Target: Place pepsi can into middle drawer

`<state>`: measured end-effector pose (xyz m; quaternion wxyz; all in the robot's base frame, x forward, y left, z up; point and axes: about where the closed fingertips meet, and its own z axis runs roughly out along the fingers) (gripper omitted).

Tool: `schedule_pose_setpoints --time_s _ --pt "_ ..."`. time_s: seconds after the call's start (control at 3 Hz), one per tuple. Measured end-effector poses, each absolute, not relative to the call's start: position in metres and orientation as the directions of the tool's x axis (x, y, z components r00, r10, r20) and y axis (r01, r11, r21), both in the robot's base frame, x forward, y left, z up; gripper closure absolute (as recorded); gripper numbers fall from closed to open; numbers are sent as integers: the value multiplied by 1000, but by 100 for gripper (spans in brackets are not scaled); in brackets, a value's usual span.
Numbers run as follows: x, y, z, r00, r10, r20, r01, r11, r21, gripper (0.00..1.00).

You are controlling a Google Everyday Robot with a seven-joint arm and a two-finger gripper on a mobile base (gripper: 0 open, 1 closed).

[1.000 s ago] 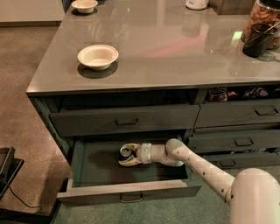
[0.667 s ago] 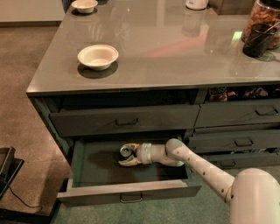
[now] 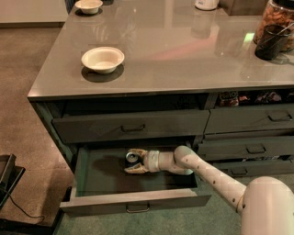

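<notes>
The pepsi can point(image 3: 132, 157) stands upright on the dark floor of the pulled-out middle drawer point(image 3: 102, 178), its silver top showing. My gripper point(image 3: 129, 161) reaches into the drawer from the right, low over the floor. Its pale fingers point(image 3: 136, 151) stand on either side of the can, spread wider than it, so the gripper is open around the can. The drawer's long front panel point(image 3: 138, 200) with its small loop handle sits toward the camera.
A shut drawer point(image 3: 131, 125) lies right above the open one, under the grey counter point(image 3: 183, 55). Narrower drawers point(image 3: 250, 148) are to the right. A white bowl point(image 3: 102, 58) sits on the counter, another bowl point(image 3: 88, 5) at the back and a dark cup point(image 3: 269, 42) far right.
</notes>
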<state>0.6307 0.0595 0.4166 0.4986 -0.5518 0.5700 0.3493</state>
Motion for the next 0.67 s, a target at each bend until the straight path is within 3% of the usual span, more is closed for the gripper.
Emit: schedule_pose_setpoints --time_s 0.33,0.67 --pt "631 60 417 106 -281 -954 -977 147 -152 0" --pt "631 60 417 106 -281 -954 -977 147 -152 0"
